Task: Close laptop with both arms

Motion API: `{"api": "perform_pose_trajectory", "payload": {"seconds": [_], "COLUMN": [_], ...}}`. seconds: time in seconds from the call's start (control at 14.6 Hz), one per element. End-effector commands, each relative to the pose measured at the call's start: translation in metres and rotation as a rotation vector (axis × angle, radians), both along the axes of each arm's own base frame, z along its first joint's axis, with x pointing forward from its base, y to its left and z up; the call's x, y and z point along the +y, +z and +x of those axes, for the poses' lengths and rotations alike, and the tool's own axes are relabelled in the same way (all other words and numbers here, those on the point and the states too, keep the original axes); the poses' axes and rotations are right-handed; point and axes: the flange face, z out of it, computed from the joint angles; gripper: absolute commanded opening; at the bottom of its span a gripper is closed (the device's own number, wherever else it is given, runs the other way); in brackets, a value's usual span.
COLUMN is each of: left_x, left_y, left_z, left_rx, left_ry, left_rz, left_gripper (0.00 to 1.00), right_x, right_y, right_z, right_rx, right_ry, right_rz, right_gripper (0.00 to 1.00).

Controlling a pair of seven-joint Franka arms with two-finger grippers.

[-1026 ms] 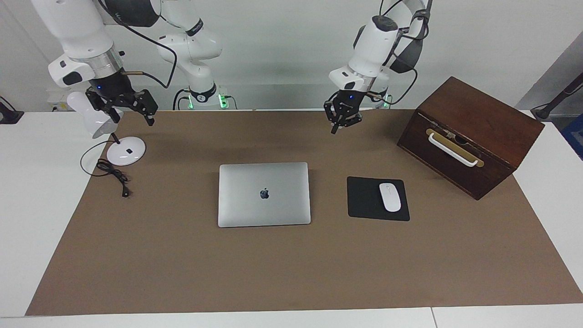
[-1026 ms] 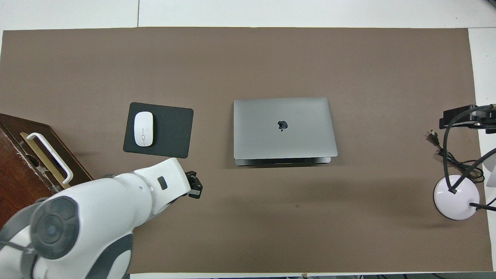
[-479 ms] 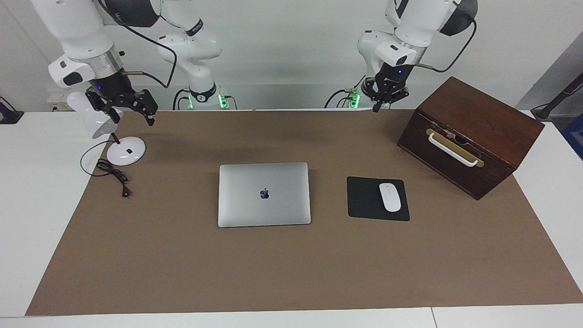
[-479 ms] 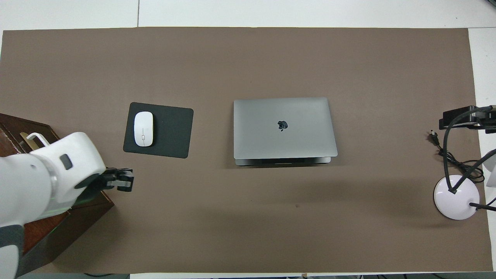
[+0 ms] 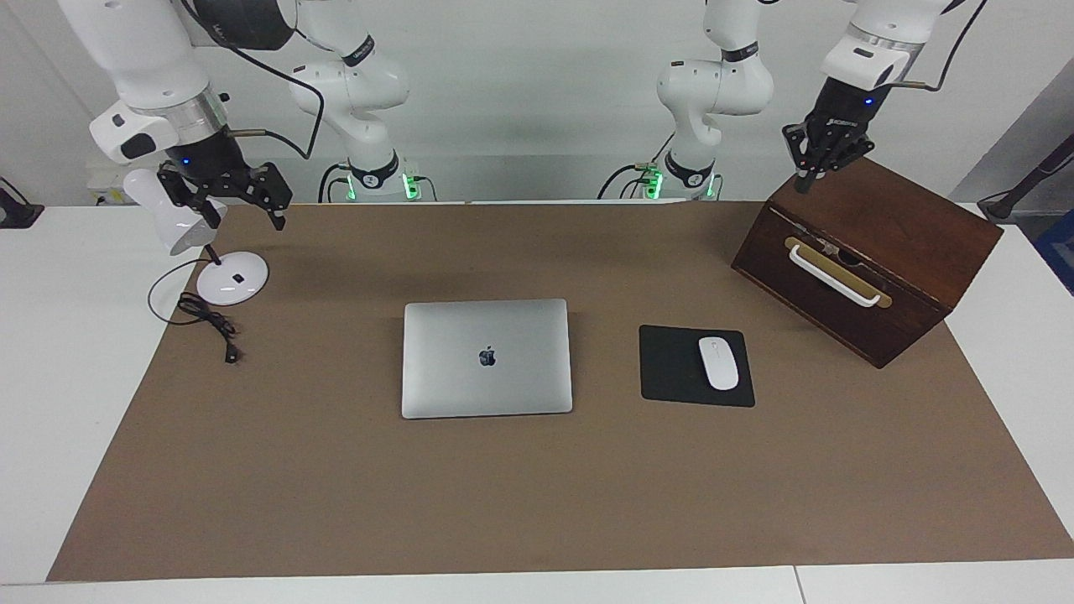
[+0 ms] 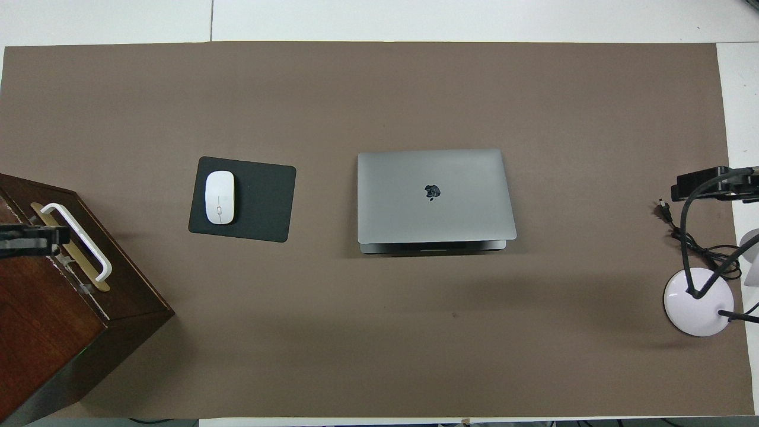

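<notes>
The silver-grey laptop (image 5: pixel 487 358) lies flat in the middle of the brown mat with its lid down and the apple logo up; it also shows in the overhead view (image 6: pixel 436 196). My left gripper (image 5: pixel 804 183) is shut and empty, up in the air over the wooden box, and shows at the edge of the overhead view (image 6: pixel 35 237). My right gripper (image 5: pixel 239 210) is open and empty, up over the desk lamp at the right arm's end, and shows in the overhead view (image 6: pixel 708 184). Neither gripper touches the laptop.
A black mouse pad (image 5: pixel 671 367) with a white mouse (image 5: pixel 718 362) lies beside the laptop toward the left arm's end. A dark wooden box (image 5: pixel 873 252) with a white handle stands past it. A white desk lamp (image 5: pixel 232 278) and its cable (image 5: pixel 210 323) sit at the right arm's end.
My left arm has swung up and away from the mat between the laptop and the robots to over the wooden box. The right arm has hardly moved. The laptop has stayed shut.
</notes>
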Motion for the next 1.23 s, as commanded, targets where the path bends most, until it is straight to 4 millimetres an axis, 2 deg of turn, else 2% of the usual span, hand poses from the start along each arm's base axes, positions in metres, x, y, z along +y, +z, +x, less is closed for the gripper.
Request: {"api": "perform_pose_trajectory", "payload": {"seconds": [0.0, 0.07, 0.14, 0.21, 0.55, 0.82, 1.16], "left_x": [0.024, 0.030, 0.038, 0.041, 0.043, 0.044, 0.047], "left_y": [0.018, 0.019, 0.020, 0.022, 0.013, -0.009, -0.034], "left_z": [0.020, 0.024, 0.027, 0.029, 0.056, 0.075, 0.077], "left_rx": [0.022, 0.027, 0.032, 0.029, 0.046, 0.071, 0.105], "left_ry": [0.043, 0.057, 0.075, 0.083, 0.096, 0.102, 0.107], "left_rz": [0.032, 0.034, 0.035, 0.036, 0.039, 0.046, 0.054], "left_gripper": [0.00, 0.00, 0.44, 0.99, 1.00, 1.00, 1.00], "right_x": [-0.003, -0.003, -0.003, -0.003, -0.003, -0.004, -0.004], "right_y": [0.001, 0.000, 0.000, 0.000, 0.000, 0.000, 0.000], "right_z": [-0.008, -0.007, -0.007, -0.008, -0.007, -0.008, -0.007], "right_rx": [-0.002, 0.000, 0.001, 0.000, 0.000, 0.001, 0.000], "right_ry": [0.030, 0.030, 0.030, 0.030, 0.031, 0.030, 0.030], "right_rz": [0.005, 0.005, 0.005, 0.005, 0.005, 0.005, 0.005], "right_gripper": [1.00, 1.00, 1.00, 1.00, 1.00, 1.00, 1.00]}}
